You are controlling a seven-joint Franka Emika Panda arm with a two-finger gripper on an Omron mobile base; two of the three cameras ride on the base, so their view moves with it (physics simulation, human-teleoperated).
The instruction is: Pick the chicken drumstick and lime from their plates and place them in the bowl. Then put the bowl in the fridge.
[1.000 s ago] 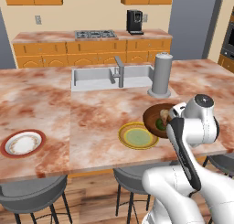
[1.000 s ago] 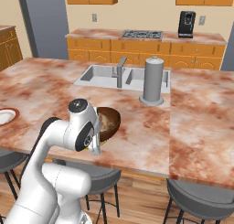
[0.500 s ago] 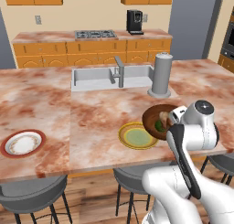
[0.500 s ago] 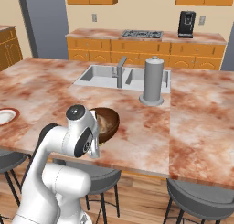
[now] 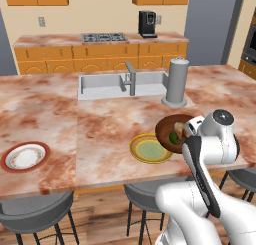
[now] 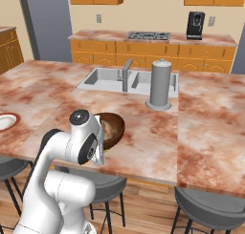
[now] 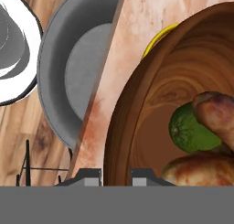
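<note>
The gripper appears pinched onto the near rim of the bowl, at six o'clock in the hand view. The bowl, stiff and top-heavy loaded, is held above the counter near its edge; rim-holding risks tipping. Inside, the lime lies beside the chicken drumstick, whose long axis runs toward four o'clock.
</note>
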